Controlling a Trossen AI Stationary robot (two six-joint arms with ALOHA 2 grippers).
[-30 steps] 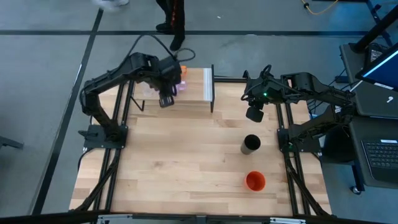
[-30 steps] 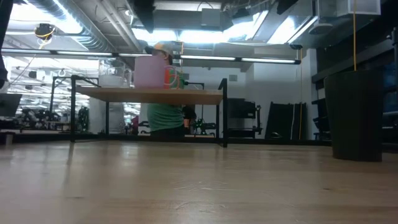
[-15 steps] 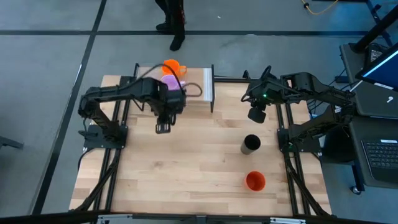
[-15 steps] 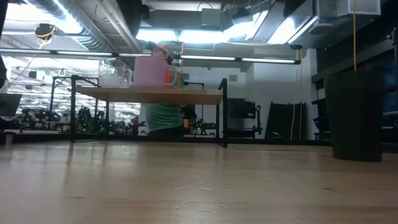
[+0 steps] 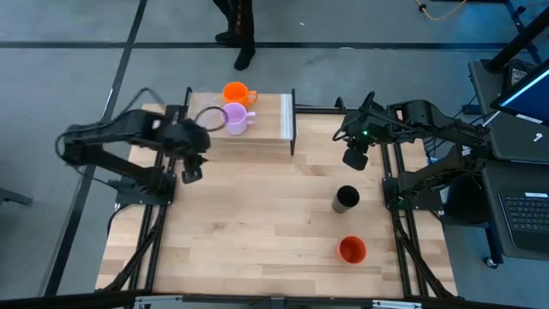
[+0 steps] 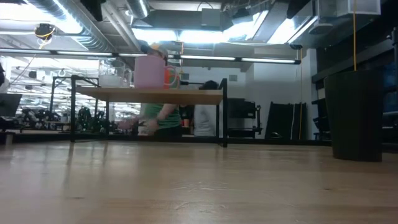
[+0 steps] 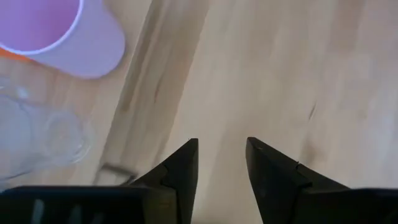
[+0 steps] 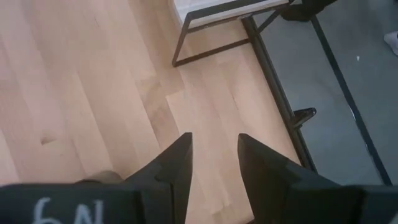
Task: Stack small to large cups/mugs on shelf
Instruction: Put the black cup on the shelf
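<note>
High view: lilac handled mug [image 5: 233, 119] and orange handled mug [image 5: 235, 92] sit on low light-wood shelf [image 5: 273, 120]. Black tumbler [image 5: 346, 198] and red-orange cup [image 5: 352, 249] wait on worktop [image 5: 257, 232], likely unsorted. Left tool [image 5: 190, 173] open, empty, beside shelf; right tool [image 5: 352, 160] open, empty, near tumbler.

Left arm: folded at table's left edge, elbow out past the side, wrist pointing inward.
Left gripper [image 5: 190, 172]: over table's far-left part, aimed down; fingers [image 7: 180, 168] apart w/ narrow gap, nothing between.
Right arm: bent at table's far-right edge, forearm reaching in toward centre.
Right gripper [image 5: 352, 160]: hangs above tabletop, tilted down; fingers [image 8: 175, 167] parted, narrow gap, empty.
</note>
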